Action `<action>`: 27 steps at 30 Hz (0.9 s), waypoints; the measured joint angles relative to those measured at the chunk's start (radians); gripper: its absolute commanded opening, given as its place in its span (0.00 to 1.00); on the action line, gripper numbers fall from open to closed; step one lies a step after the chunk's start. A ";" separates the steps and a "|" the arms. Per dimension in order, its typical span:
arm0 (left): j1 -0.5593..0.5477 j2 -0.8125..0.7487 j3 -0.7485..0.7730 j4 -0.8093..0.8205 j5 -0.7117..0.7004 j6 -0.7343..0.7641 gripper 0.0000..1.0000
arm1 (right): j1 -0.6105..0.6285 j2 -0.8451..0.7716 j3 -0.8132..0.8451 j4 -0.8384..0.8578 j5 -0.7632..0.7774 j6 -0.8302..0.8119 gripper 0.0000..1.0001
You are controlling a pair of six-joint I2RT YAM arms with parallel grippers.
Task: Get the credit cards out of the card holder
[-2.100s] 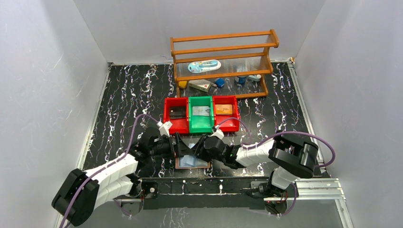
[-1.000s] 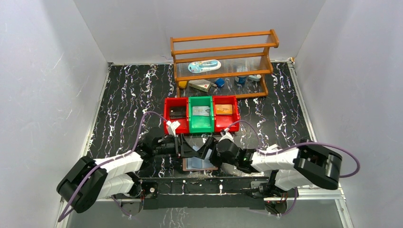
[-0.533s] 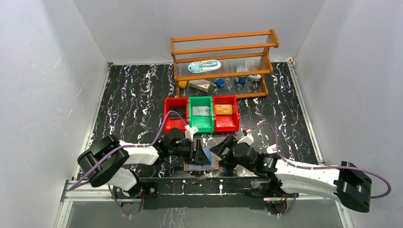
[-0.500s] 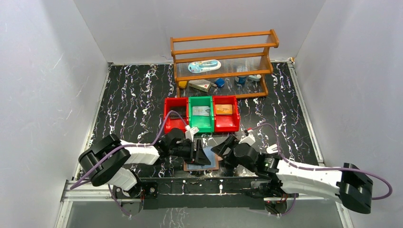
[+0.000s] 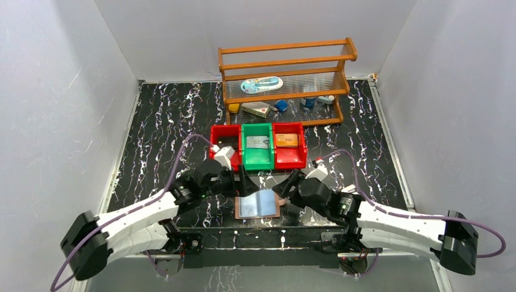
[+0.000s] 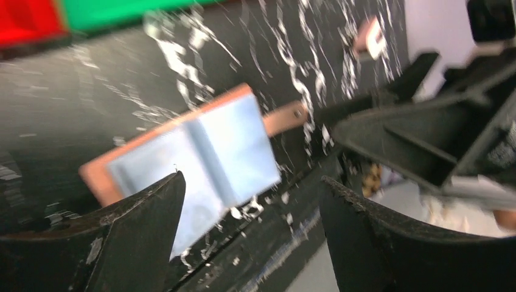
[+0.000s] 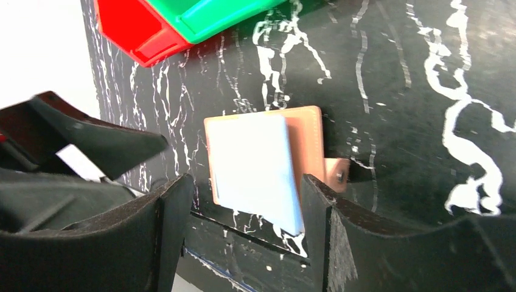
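Note:
The card holder point(image 5: 258, 205) lies open and flat near the table's front edge, silvery-blue sleeves up, with its snap tab point(image 7: 336, 172) sticking out to the right. A grey credit card point(image 5: 258, 142) lies in the green bin point(image 5: 256, 162) and an orange one point(image 5: 287, 139) in the right red bin point(image 5: 291, 161). My left gripper point(image 5: 241, 180) hovers open just behind the holder's left half, holding nothing. My right gripper point(image 5: 291, 184) stands open at the holder's back right corner, also holding nothing. The holder point(image 6: 201, 152) shows between the left fingers point(image 6: 140, 225), and the holder point(image 7: 255, 164) between the right fingers point(image 7: 173, 213).
A second red bin point(image 5: 215, 135) stands left of the green one, partly covered by my left wrist. A wooden rack point(image 5: 285, 79) with small items stands at the back. The metal rail point(image 5: 304, 237) runs along the front edge, close to the holder.
Both grippers have lifted off and drawn back from the card holder, which now lies uncovered. The left jaws are slightly less open; the left arm swung back toward the bins.

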 measured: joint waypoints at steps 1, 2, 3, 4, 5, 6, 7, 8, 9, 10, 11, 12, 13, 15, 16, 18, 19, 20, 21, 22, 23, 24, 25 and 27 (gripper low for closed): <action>0.000 -0.050 0.014 -0.064 -0.067 0.008 0.83 | 0.000 0.036 0.029 -0.005 -0.004 -0.012 0.73; 0.000 -0.096 0.028 -0.129 -0.137 0.010 0.86 | 0.000 0.076 0.064 -0.010 -0.010 -0.030 0.73; 0.001 -0.127 0.035 -0.180 -0.189 0.010 0.88 | 0.001 0.116 0.101 -0.011 -0.016 -0.048 0.73; 0.002 -0.162 0.039 -0.241 -0.253 0.010 0.89 | 0.002 0.152 0.135 -0.012 -0.019 -0.062 0.73; 0.004 -0.191 0.039 -0.301 -0.310 0.006 0.90 | 0.006 0.195 0.176 -0.013 -0.020 -0.082 0.73; 0.004 -0.211 0.039 -0.354 -0.353 0.001 0.91 | 0.011 0.226 0.202 -0.012 -0.021 -0.095 0.73; 0.004 -0.229 0.039 -0.413 -0.403 -0.011 0.92 | 0.017 0.260 0.232 -0.012 -0.023 -0.108 0.73; 0.004 -0.245 0.039 -0.472 -0.449 -0.023 0.92 | 0.024 0.294 0.259 -0.014 -0.023 -0.121 0.73; 0.005 -0.262 0.038 -0.526 -0.491 -0.042 0.93 | 0.030 0.328 0.285 -0.018 -0.023 -0.132 0.73; 0.005 -0.280 0.037 -0.573 -0.529 -0.060 0.93 | 0.035 0.356 0.305 -0.021 -0.024 -0.138 0.73; 0.005 -0.297 0.035 -0.607 -0.556 -0.078 0.93 | 0.040 0.389 0.327 -0.029 -0.023 -0.145 0.73; 0.005 -0.323 0.031 -0.653 -0.591 -0.105 0.94 | 0.045 0.425 0.350 -0.038 -0.023 -0.153 0.73; 0.005 -0.341 0.029 -0.679 -0.613 -0.121 0.94 | 0.050 0.463 0.371 -0.044 -0.023 -0.159 0.73; 0.005 -0.381 0.025 -0.740 -0.655 -0.158 0.95 | 0.061 0.531 0.412 -0.066 -0.023 -0.169 0.74; 0.005 -0.397 0.025 -0.762 -0.670 -0.172 0.95 | 0.066 0.561 0.432 -0.080 -0.021 -0.175 0.75; 0.005 -0.422 0.025 -0.792 -0.693 -0.193 0.95 | 0.078 0.615 0.474 -0.109 -0.016 -0.185 0.75; 0.005 -0.432 0.025 -0.806 -0.703 -0.201 0.96 | 0.084 0.641 0.499 -0.125 -0.015 -0.188 0.76; 0.005 -0.438 0.025 -0.816 -0.711 -0.206 0.96 | 0.090 0.669 0.526 -0.141 -0.013 -0.193 0.76; 0.005 -0.441 0.025 -0.823 -0.718 -0.211 0.96 | 0.096 0.696 0.555 -0.158 -0.010 -0.198 0.76; 0.005 -0.443 0.025 -0.830 -0.725 -0.214 0.97 | 0.102 0.722 0.584 -0.174 -0.005 -0.204 0.76; 0.005 -0.443 0.025 -0.838 -0.731 -0.218 0.98 | 0.108 0.748 0.612 -0.189 0.000 -0.208 0.76; 0.005 -0.443 0.025 -0.845 -0.734 -0.221 0.98 | 0.114 0.772 0.637 -0.205 0.005 -0.212 0.76; 0.005 -0.442 0.025 -0.849 -0.735 -0.224 0.98 | 0.118 0.793 0.661 -0.220 0.010 -0.214 0.77; 0.005 -0.442 0.025 -0.855 -0.737 -0.228 0.98 | 0.126 0.832 0.697 -0.241 0.014 -0.218 0.76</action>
